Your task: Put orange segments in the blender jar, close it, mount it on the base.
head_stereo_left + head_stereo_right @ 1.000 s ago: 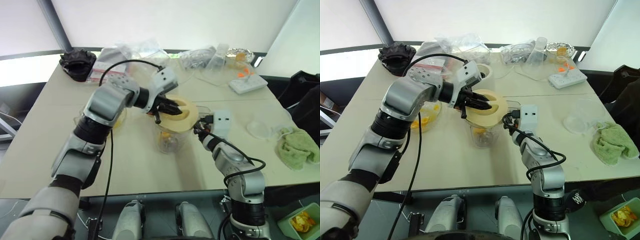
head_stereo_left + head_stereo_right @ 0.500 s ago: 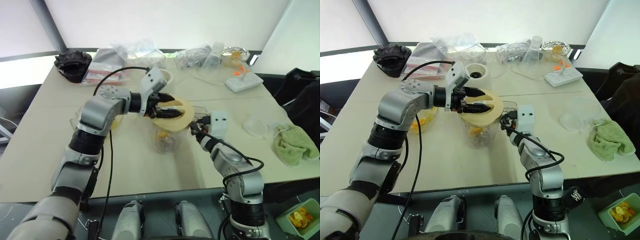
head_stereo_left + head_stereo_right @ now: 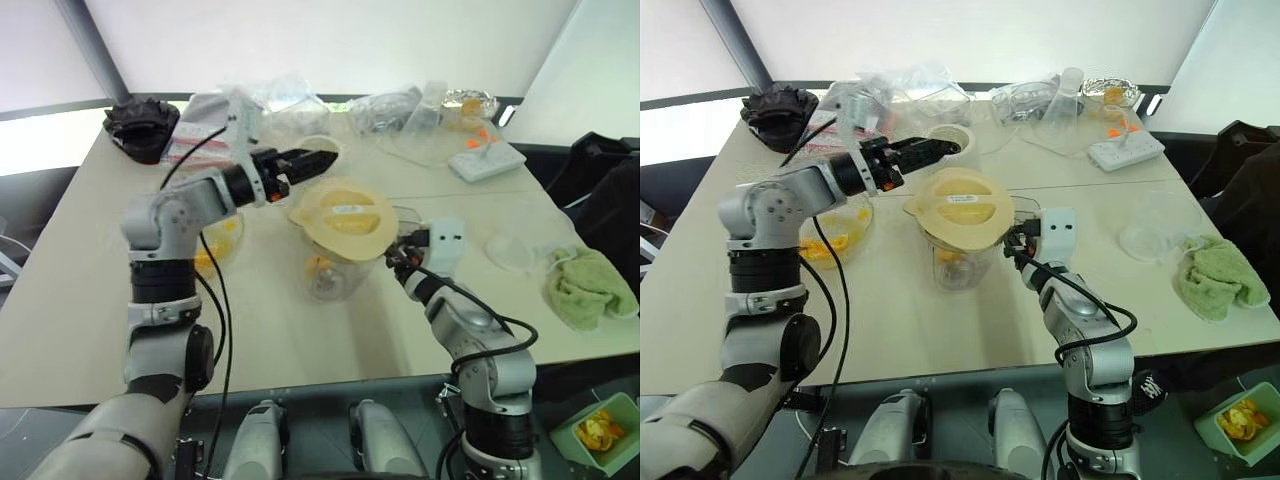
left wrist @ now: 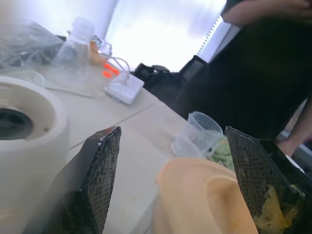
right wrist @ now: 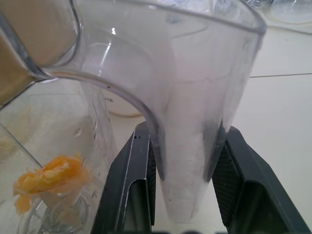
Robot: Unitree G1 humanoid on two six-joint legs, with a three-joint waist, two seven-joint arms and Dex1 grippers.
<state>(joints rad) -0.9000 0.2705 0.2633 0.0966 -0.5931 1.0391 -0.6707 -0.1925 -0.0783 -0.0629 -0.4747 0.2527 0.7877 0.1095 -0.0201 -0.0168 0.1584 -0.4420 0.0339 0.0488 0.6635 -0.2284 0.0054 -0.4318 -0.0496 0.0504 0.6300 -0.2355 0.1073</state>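
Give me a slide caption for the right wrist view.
Right tool grips the blender jar handle; orange segments inside.

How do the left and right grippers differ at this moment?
The left gripper is open and empty, raised above the table near the base; the right gripper is shut on the blender jar by its handle. The left arm reaches across from the side, clear of the lid; the right sits low beside the jar. Both have two black fingers.

Beige table (image 3: 90, 250), bright white wall behind; dark slanted pole (image 3: 85, 45)
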